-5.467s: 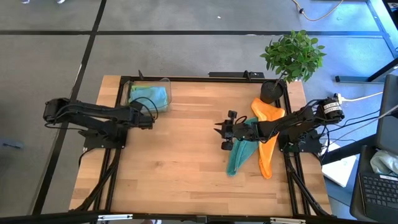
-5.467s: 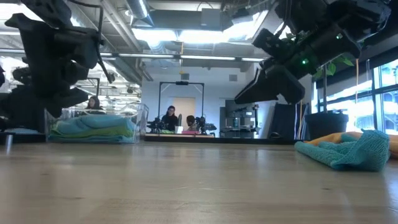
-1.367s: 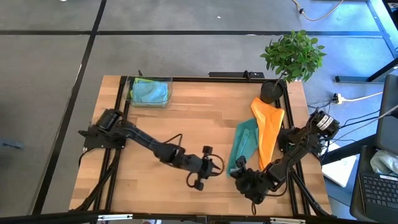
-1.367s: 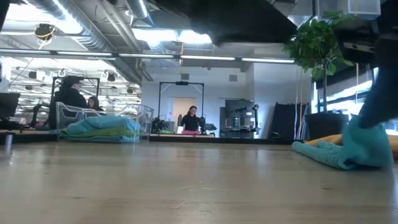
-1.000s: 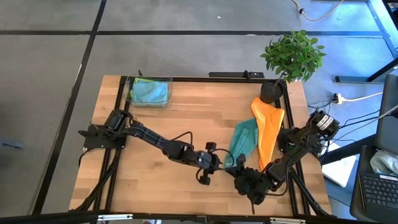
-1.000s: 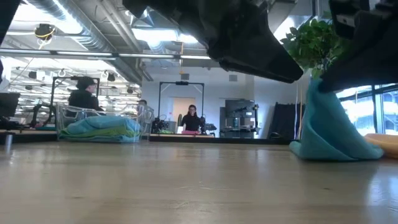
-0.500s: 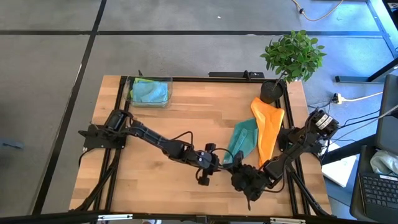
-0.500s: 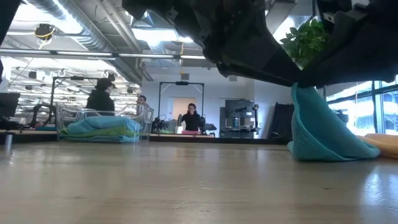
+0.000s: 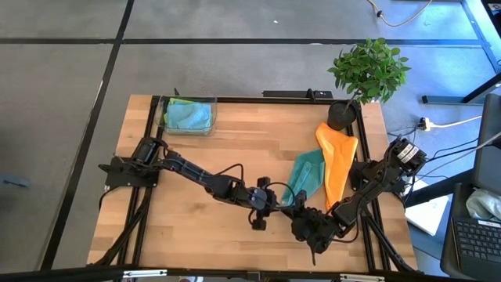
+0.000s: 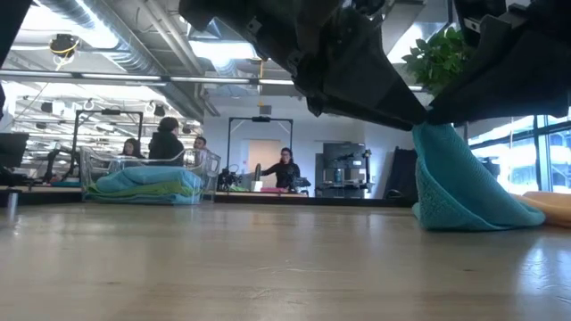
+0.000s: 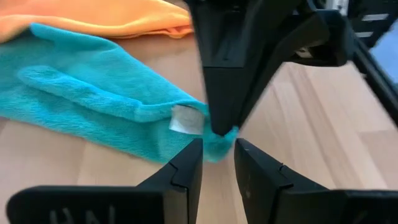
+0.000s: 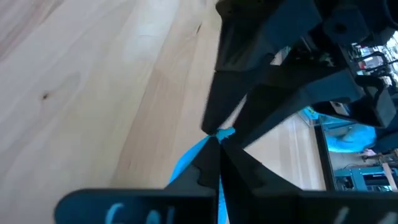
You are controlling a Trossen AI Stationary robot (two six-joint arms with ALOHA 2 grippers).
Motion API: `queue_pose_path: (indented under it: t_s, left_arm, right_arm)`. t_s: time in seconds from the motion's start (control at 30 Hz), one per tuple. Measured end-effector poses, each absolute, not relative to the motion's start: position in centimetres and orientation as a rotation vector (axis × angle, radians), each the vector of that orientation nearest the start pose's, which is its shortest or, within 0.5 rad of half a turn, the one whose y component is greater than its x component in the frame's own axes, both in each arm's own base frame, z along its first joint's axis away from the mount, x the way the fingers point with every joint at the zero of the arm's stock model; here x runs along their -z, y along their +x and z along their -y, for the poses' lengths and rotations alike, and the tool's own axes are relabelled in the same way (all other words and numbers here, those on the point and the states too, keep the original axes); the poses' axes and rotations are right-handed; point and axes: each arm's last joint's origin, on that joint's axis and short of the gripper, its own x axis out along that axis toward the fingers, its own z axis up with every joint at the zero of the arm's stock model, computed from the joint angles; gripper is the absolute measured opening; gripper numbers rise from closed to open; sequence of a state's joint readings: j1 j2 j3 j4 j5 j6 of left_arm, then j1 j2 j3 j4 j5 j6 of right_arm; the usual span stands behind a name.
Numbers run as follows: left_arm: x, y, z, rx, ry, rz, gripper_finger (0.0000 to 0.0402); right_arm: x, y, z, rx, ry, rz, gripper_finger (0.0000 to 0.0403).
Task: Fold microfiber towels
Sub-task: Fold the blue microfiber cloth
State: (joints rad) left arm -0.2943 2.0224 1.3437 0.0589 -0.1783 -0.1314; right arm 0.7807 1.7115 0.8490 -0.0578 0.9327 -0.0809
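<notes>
The teal towel (image 9: 307,174) lies beside the orange towel (image 9: 338,160) at the table's right. Its near corner is raised into a peak (image 10: 426,134), and the rest rests on the wood. My right gripper (image 9: 293,207) is shut on that corner. My left gripper (image 9: 277,203) faces it from the left. In the left wrist view the left gripper (image 11: 217,155) is open, one finger on each side of the corner's tip; I cannot tell whether they touch it. My right gripper pinches the teal towel's near corner (image 11: 219,138), beside a white label, between its two shut fingers (image 11: 227,93). It comes slanting down from the near right. The corner is lifted off the table, and the cloth slopes down from it to the wood.
A clear bin (image 9: 188,116) with folded blue and green towels stands at the far left corner. A potted plant (image 9: 368,70) stands at the far right, by the orange towel's end. Bare wood lies between the bin and the arms. People move in the room behind.
The teal towel's lifted corner has shifted a little toward the table's left with my right gripper, so the raised cloth stands steeper. My left gripper has reached over from the table's left side to the corner and opened partway.
</notes>
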Motion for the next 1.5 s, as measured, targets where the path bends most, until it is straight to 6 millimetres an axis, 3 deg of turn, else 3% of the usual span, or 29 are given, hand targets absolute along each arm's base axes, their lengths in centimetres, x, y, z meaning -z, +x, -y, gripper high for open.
queue_pose_path:
  t_s: [0.67, 0.97, 1.5]
  left_arm:
    - [-17.8, 42.6, 11.7, 0.06, -0.04, -0.614, 0.0086]
    - [-18.0, 43.0, 10.7, 0.034, -0.049, -0.589, 0.0086]
    - [-18.1, 43.3, 9.4, -0.07, 0.193, -0.56, 0.0084]
  right_arm:
    - [-15.3, 24.1, -20.5, 0.132, -0.786, -0.583, 0.0009]
    - [-16.6, 24.6, -19.8, 0.182, -0.761, -0.545, 0.0009]
    - [-16.8, 25.0, -19.0, 0.229, -0.766, -0.554, 0.001]
